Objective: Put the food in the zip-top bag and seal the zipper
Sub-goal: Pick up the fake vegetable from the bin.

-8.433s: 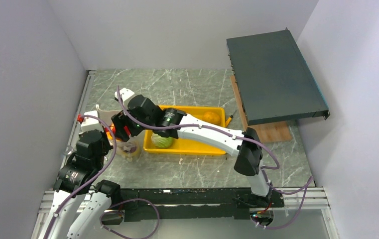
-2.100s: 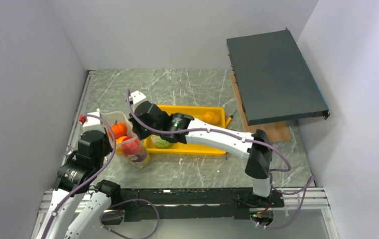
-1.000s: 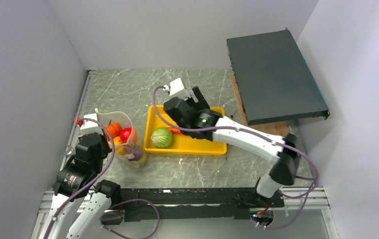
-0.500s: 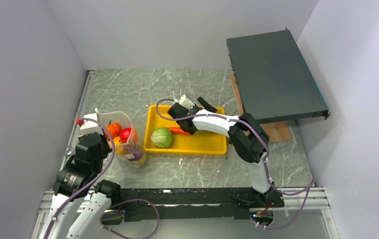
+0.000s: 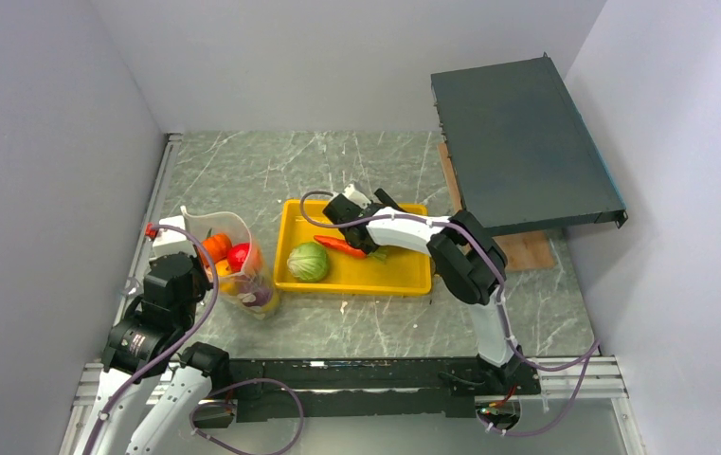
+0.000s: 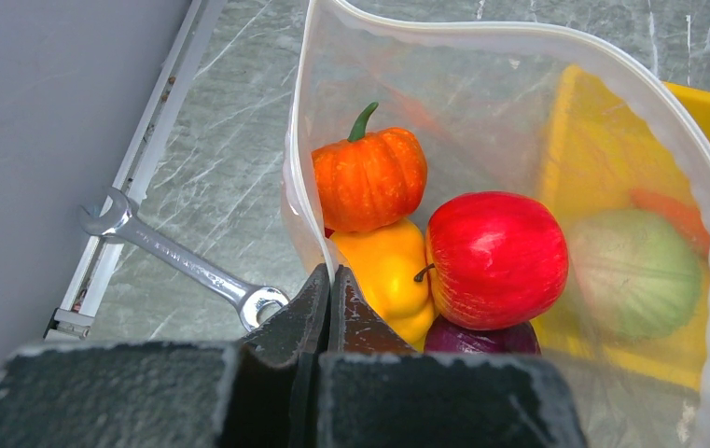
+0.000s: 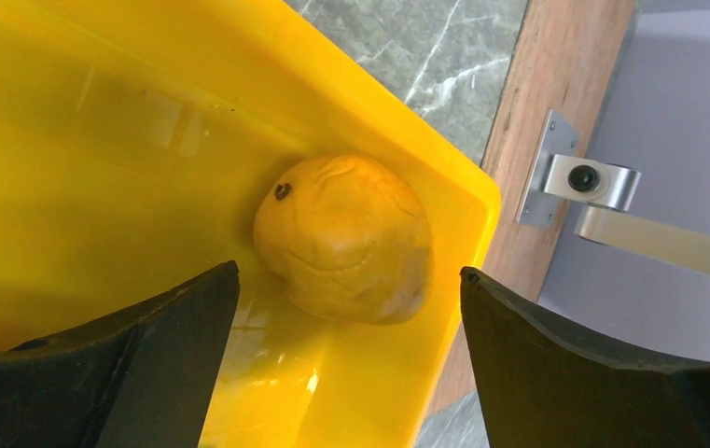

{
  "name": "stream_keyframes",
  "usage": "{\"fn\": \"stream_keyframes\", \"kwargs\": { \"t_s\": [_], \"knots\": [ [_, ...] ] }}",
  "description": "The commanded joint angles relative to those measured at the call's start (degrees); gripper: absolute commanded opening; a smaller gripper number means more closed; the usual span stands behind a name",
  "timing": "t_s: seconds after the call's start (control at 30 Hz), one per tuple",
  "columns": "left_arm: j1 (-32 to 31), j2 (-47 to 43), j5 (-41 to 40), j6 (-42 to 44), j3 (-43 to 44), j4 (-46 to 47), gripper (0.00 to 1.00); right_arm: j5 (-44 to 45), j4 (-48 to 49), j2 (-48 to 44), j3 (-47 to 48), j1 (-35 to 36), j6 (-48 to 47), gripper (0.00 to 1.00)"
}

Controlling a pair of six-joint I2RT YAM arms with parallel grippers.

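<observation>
1. Top view: the zip-top bag (image 5: 243,270) stands upright with its mouth up on a grey-green marble counter (image 5: 243,171), just left of the yellow tray (image 5: 375,277). The green cabbage (image 5: 308,262) and carrot (image 5: 342,246) lie in the tray, the carrot's long axis left-right. Grey walls, with a dark flat box (image 5: 522,133) far right.
2. Left wrist: the left gripper (image 6: 329,280) has its jaws pressed together on the bag's rim. The whitish zipper (image 6: 444,33) curves round the open mouth. Inside are the glossy orange pumpkin (image 6: 369,177), stem up, the red apple (image 6: 495,257), yellow pepper (image 6: 388,275) and purple onion (image 6: 477,338). A steel wrench (image 6: 174,257) lies on the counter.
3. Right wrist: the right gripper (image 7: 346,273) has its jaws wide apart either side of a dimpled yellow-orange fruit (image 7: 346,233) in the tray's corner.
</observation>
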Motion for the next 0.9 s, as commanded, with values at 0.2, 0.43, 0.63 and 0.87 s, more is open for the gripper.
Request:
{"fn": "stream_keyframes", "kwargs": {
  "t_s": [0.2, 0.43, 0.63, 0.87],
  "knots": [
    [-0.11, -0.1, -0.21, 0.73, 0.29, 1.98, 0.0, 1.79, -1.02, 2.7, 2.61, -1.52, 2.55, 0.71],
    [-0.11, -0.02, -0.15, 0.73, 0.28, 2.02, 0.0, 0.98, -0.43, -6.31, 2.2, 0.33, 4.29, 0.26],
    [-0.09, -0.07, -0.24, 0.8, 0.29, 2.26, 0.0, -23.33, 9.98, -22.45, -6.04, 1.42, 12.39, 0.1],
    [-0.11, 0.02, -0.21, 0.73, 0.29, 2.11, 0.0, -62.28, 32.07, -33.4, -17.21, 1.47, 28.1, 0.05]
  ]
}}
